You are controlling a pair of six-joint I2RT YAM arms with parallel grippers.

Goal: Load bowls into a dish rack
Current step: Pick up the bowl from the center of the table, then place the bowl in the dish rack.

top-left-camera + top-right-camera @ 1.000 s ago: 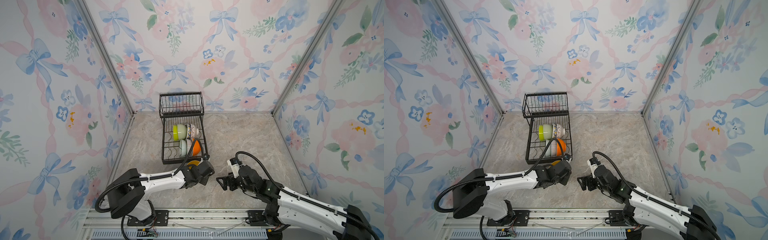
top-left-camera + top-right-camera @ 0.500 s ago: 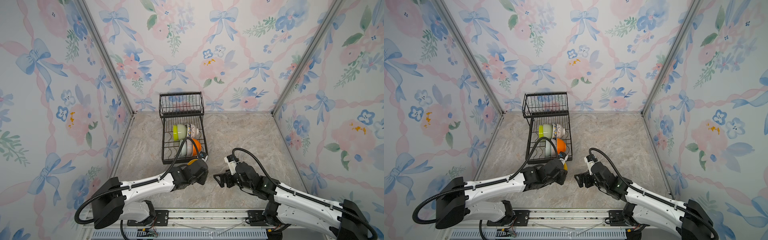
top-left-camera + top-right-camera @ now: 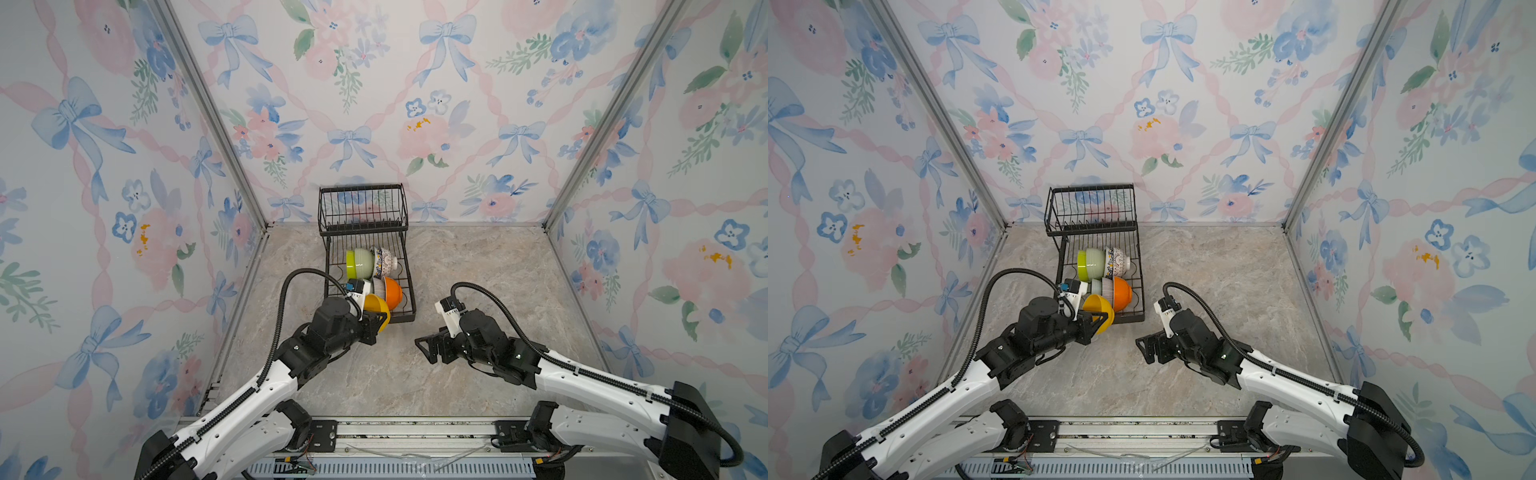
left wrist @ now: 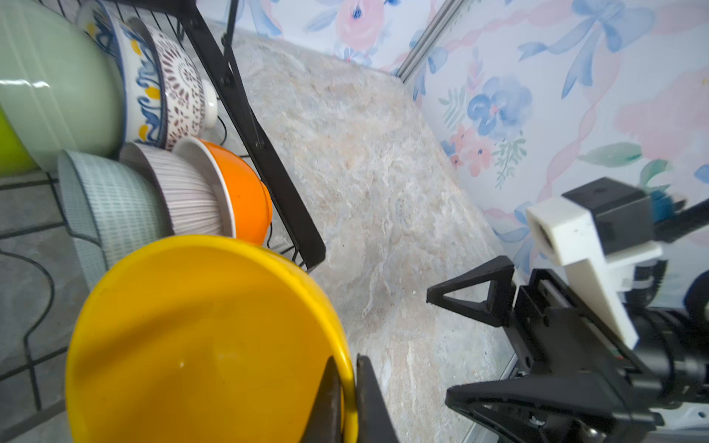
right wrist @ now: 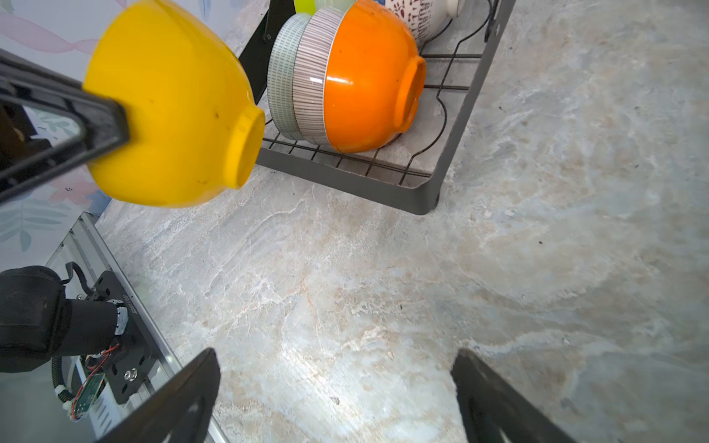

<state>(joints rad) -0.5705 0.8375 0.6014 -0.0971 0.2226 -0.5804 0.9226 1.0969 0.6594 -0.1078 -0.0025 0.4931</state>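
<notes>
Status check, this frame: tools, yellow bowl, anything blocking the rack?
Left tool shut on yellow bowl, at its rim. Right tool open, empty. Bowl aloft at near end of rack, beside orange bowl. Near slot looks free.

Left arm reaches forward; left gripper (image 3: pixel 377 322) clamps the yellow bowl (image 3: pixel 375 306) by its rim. Right arm low; right gripper (image 3: pixel 426 350) jaws wide apart.

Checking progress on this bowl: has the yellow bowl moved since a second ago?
Yes. Held by the left gripper, the yellow bowl has shifted left and farther back, and now overlaps the dish rack at its front rail.
</notes>
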